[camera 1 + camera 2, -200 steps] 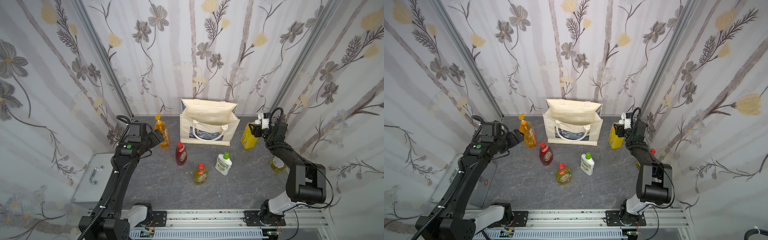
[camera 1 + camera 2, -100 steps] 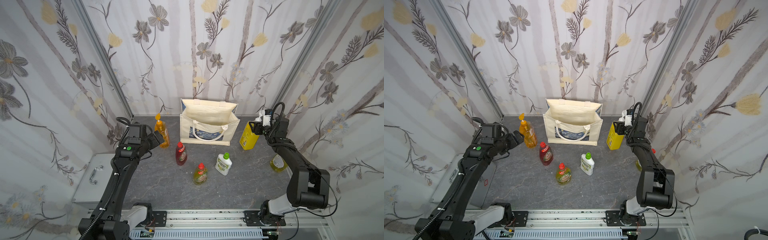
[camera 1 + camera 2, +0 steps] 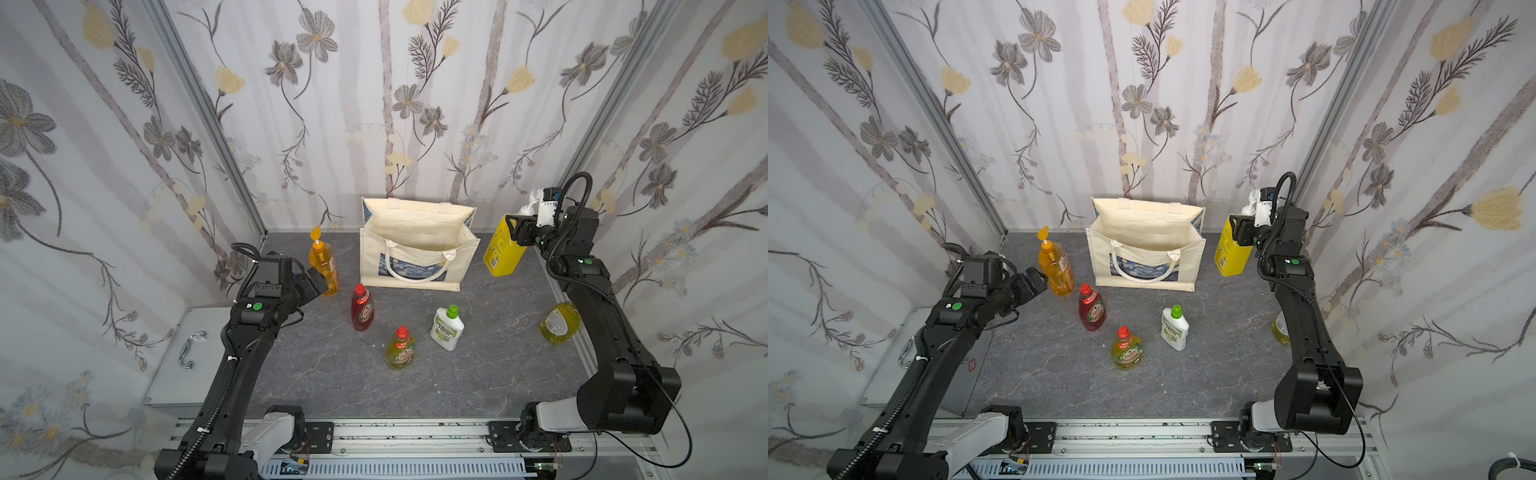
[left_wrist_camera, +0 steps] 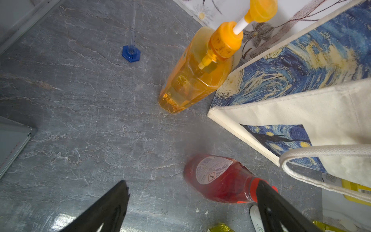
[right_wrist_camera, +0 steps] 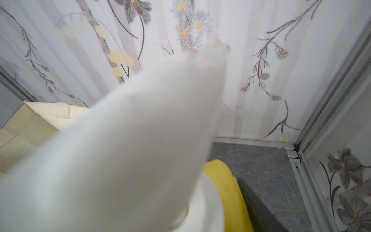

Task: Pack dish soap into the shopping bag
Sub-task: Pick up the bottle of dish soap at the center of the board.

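Observation:
The cream shopping bag (image 3: pixel 415 257) (image 3: pixel 1144 249) with its blue swirly print stands open at the back. My right gripper (image 3: pixel 519 230) (image 3: pixel 1241 228) is shut on the yellow pump bottle (image 3: pixel 505 249) (image 3: pixel 1229 253), held in the air just right of the bag. The bottle's white pump head (image 5: pixel 140 140) fills the right wrist view. My left gripper (image 3: pixel 316 282) (image 4: pixel 190 182) is open and empty beside the orange pump bottle (image 3: pixel 323 266) (image 4: pixel 196 80). Standing on the table are a red bottle (image 3: pixel 362 309) (image 4: pixel 218 178), a yellow-green bottle (image 3: pixel 401 351), a white green-capped bottle (image 3: pixel 446 330) and another yellow-green bottle (image 3: pixel 559 324).
A silver metal case (image 3: pixel 187 349) with a handle lies left of the table. A thin clear cylinder on a blue hexagonal base (image 4: pixel 130 53) stands near the back left corner. Floral walls close in three sides, and a metal rail (image 3: pixel 415 432) runs along the front.
My right gripper has lifted the yellow pump bottle off the table, and it now hangs higher beside the bag. The left arm has barely moved.

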Tool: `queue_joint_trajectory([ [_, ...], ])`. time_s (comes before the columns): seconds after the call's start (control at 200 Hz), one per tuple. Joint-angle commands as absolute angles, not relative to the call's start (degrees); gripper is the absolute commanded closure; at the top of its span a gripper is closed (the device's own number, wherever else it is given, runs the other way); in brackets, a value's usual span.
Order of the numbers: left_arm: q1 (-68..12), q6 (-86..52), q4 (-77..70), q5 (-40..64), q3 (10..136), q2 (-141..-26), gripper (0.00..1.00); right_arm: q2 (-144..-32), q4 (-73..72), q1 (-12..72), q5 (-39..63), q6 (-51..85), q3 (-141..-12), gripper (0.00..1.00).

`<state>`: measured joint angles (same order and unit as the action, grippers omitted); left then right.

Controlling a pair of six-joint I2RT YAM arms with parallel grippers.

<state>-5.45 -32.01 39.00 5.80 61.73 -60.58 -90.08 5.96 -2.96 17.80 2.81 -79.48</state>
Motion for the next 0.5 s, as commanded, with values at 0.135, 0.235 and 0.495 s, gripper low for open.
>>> queue_joint_trajectory([
  [0.135, -5.5, -32.9, 37.3, 5.5, 60.6, -58.9, 0.00, -90.1, 2.7, -1.6, 15.4, 2.2, -92.3, 0.68],
  [0.235, -5.4, -33.0, 37.4, 5.5, 60.3, -58.6, 0.00, -90.5, 4.4, -0.9, 13.8, 1.7, -97.1, 0.68],
  [0.495, -5.4, -32.9, 37.4, 5.5, 60.6, -58.4, 0.00, -95.4, 11.4, 1.1, 12.9, 2.7, -111.1, 0.67],
])
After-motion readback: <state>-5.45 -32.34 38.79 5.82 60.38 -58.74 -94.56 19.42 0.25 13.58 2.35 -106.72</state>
